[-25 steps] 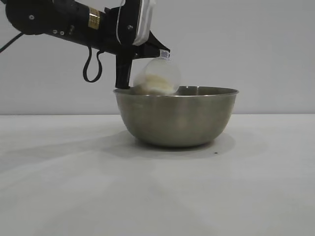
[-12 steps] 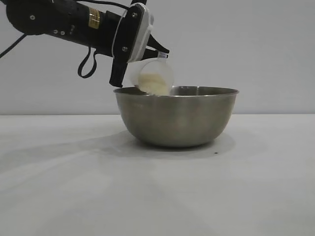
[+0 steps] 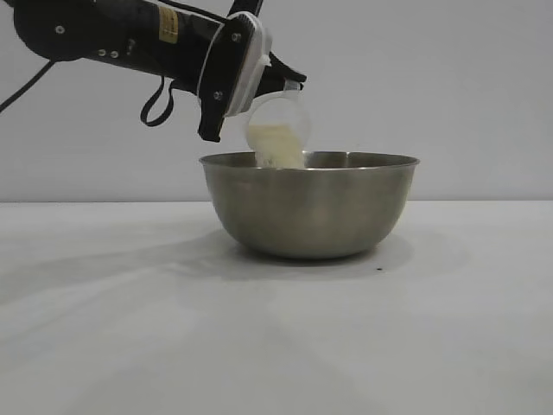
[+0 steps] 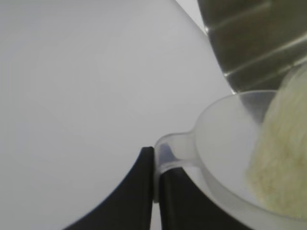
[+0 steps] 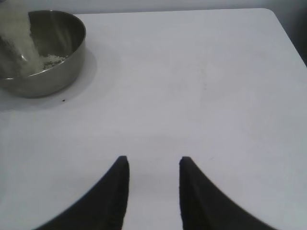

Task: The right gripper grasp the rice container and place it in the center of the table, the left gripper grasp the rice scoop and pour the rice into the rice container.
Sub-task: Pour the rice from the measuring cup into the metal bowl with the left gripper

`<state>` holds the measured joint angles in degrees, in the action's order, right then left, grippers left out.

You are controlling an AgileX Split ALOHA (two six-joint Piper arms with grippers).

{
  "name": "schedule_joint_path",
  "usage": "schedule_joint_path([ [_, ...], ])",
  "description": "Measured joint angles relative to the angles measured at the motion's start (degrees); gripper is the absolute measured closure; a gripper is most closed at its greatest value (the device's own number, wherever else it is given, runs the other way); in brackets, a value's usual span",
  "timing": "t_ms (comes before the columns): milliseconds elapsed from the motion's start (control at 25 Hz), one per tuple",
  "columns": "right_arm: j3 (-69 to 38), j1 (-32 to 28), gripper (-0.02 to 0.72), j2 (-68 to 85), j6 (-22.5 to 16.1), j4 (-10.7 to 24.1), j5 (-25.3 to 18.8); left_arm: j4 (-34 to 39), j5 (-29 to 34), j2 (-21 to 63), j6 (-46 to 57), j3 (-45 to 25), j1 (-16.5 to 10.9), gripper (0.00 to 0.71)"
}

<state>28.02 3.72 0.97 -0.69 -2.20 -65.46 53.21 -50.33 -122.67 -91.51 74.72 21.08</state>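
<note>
From the exterior view, the rice container point(image 3: 309, 206) sits on the table point(image 3: 130, 328) about midway across the tabletop. The left gripper point(image 3: 275, 86) reaches in from the upper left and holds the rice scoop point(image 3: 278, 131) tipped just above the near-left part of the bowl's rim, its jaws clamped tight on the scoop's handle. The rice point(image 3: 278, 147) lies piled at the scoop's low lip and spills down past the rim into the bowl.

In the left wrist view, the two dark fingers point(image 4: 136, 191) pinch the scoop's loop handle point(image 4: 168, 151) with barely a sliver between them. The translucent scoop point(image 4: 220, 139) is heaped with rice point(image 4: 280, 158), and the steel bowl wall point(image 4: 254, 43) fills the space beyond it.

In the right wrist view, the right gripper point(image 5: 151, 189) hovers over bare tabletop well away from the bowl point(image 5: 53, 62), jaws partly apart and holding nothing. Grains point(image 5: 50, 60) lie on the bowl's floor, and a pale stream of rice point(image 5: 17, 33) falls in at its far side.
</note>
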Motion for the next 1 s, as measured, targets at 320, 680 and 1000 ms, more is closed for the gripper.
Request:
schedule_joint_path([
  [320, 0.00, 0.00, 0.449, 0.00, 0.00, 0.00, 0.00, 6.64, -0.22, 0.00, -9.78, 0.00, 0.00, 0.710],
  [680, 0.00, 0.00, 0.449, 0.00, 0.00, 0.00, 0.00, 6.94, -0.22, 0.00, -16.52, 0.00, 0.00, 0.710],
  [1000, 0.00, 0.00, 0.449, 0.00, 0.00, 0.00, 0.00, 6.34, -0.26, 0.00, -17.72, 0.00, 0.00, 0.710],
])
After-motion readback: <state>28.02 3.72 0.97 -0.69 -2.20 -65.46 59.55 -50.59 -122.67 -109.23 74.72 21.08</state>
